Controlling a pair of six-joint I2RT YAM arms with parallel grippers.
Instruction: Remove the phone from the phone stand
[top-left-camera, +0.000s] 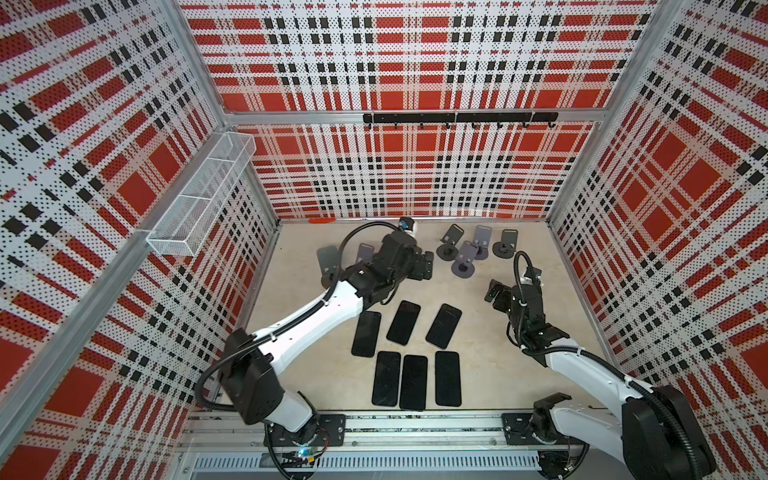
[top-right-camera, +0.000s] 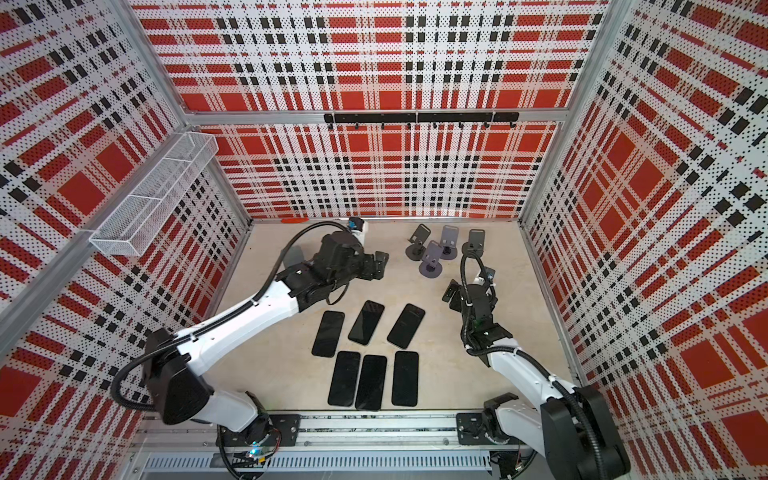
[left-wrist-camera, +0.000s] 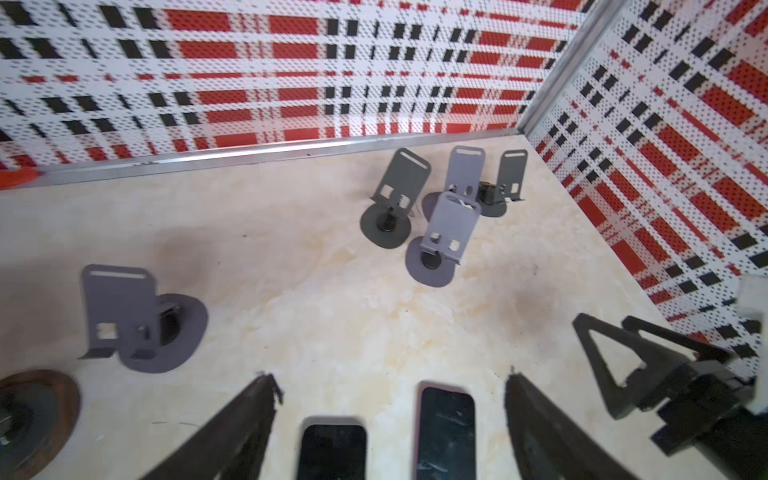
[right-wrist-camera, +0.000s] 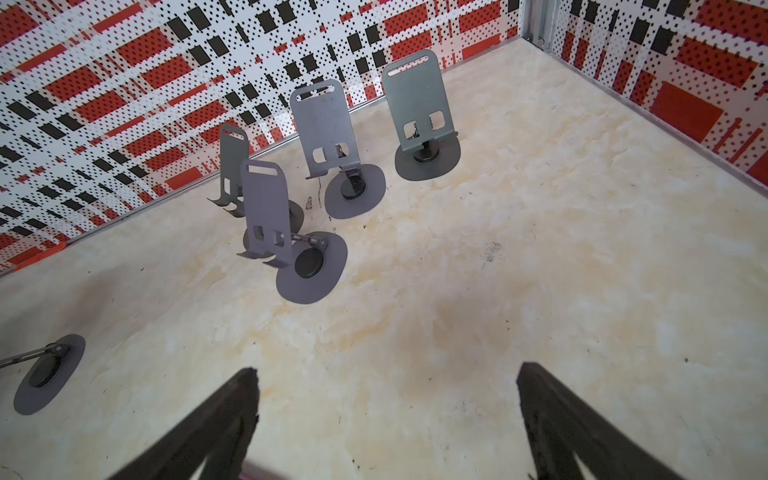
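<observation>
1. Step in hand, as judged: release finished, retreat under way, task near its end.
2. Six phones (top-left-camera: 403, 323) flat on the table (top-left-camera: 490, 374), two rows of three at mid-table, none on a stand.
3. Left gripper (top-left-camera: 424, 266) spread wide, empty, moving fast high above the table, beyond the far ends of the back row; two phone ends seen between its fingers (left-wrist-camera: 249, 415) in the left wrist view, lying lower, apart from both.
4. Right gripper (top-left-camera: 494, 291) likewise spread wide and empty, over bare table near the four-stand cluster (top-left-camera: 467, 253).
5. Every cradle in view bare; left-side stands (top-left-camera: 328, 259) partly hidden behind the arm.
6. Next move: carry on drawing back, already well above the table, no dragging across phone edges.
7. Open room to the right of the phones; stands close on both sides of the left gripper, back wall (top-left-camera: 415, 174) near.
</observation>
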